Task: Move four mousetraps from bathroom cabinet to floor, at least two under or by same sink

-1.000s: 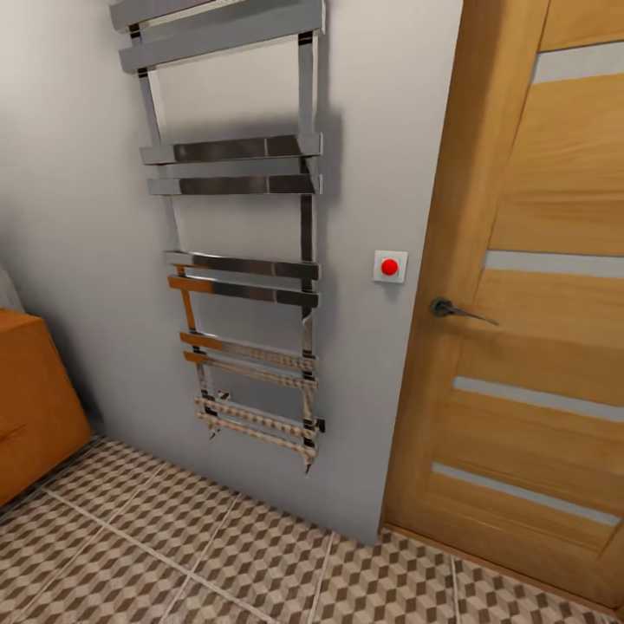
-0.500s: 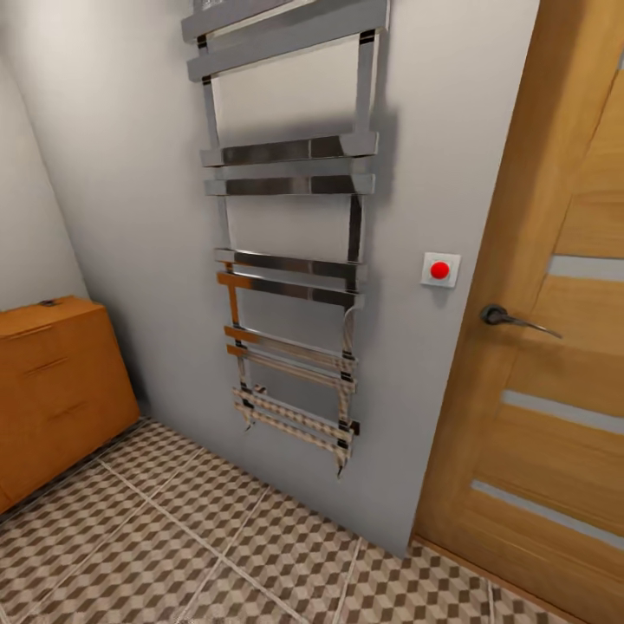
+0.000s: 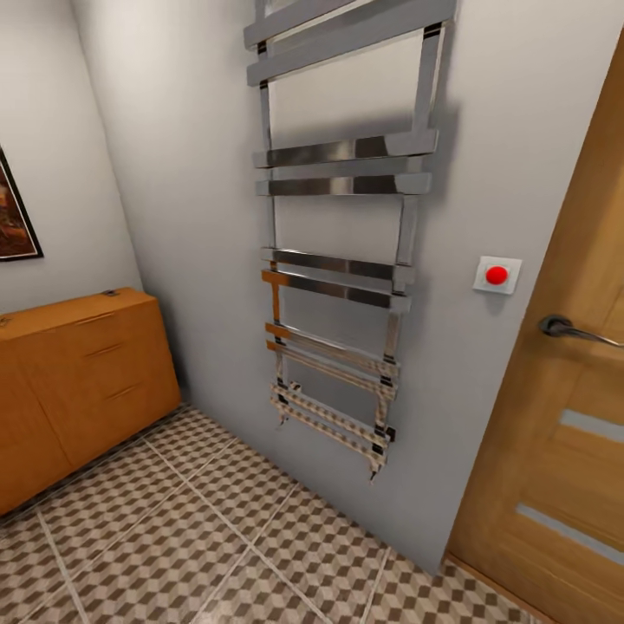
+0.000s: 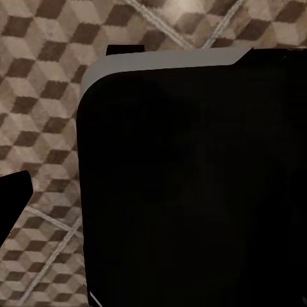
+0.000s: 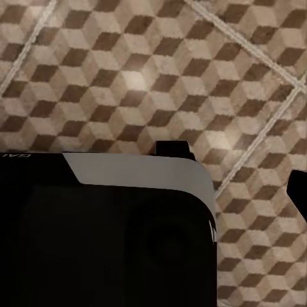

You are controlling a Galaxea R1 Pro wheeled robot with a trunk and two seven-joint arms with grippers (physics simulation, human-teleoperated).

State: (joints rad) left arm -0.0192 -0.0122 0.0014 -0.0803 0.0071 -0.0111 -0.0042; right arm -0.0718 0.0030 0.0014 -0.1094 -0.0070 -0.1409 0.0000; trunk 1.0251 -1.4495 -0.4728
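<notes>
- Cabinet [image 3: 82,381] on head cam: orange-brown unit low on the left of the picture, against the left wall, flat top, slim handles on the drawer fronts. Standing on the bathroom floor [image 3: 217,546], cube-pattern tiles with pale grout.
- Mousetraps: I see two tiny dark specks on the cabinet top, one near the back corner [image 3: 110,293], one at the picture's left edge. Too small for me to tell what they are.
- Head cam, rest: chrome towel rail [image 3: 342,251] on the grey wall ahead, bottom end clear of the floor. White switch plate with red button [image 3: 497,275] between the rail and the wooden door [image 3: 555,416] at right. Door has a dark lever handle [image 3: 568,329] and pale horizontal strips. Dark-framed picture [image 3: 16,221] on the left wall above the cabinet, cut off by the edge.
- Left wrist cam: a large black body with a grey rim blocks most of it. Floor tiles around it, and a dark tip pokes in at one edge. I can't tell how far the left pincer is open or whether it has anything.
- Right wrist cam: same black housing with grey rim, cube tiles and crossing grout lines beyond. Small dark bits at the housing edge and the frame edge. Right pincer state: can't tell either.
</notes>
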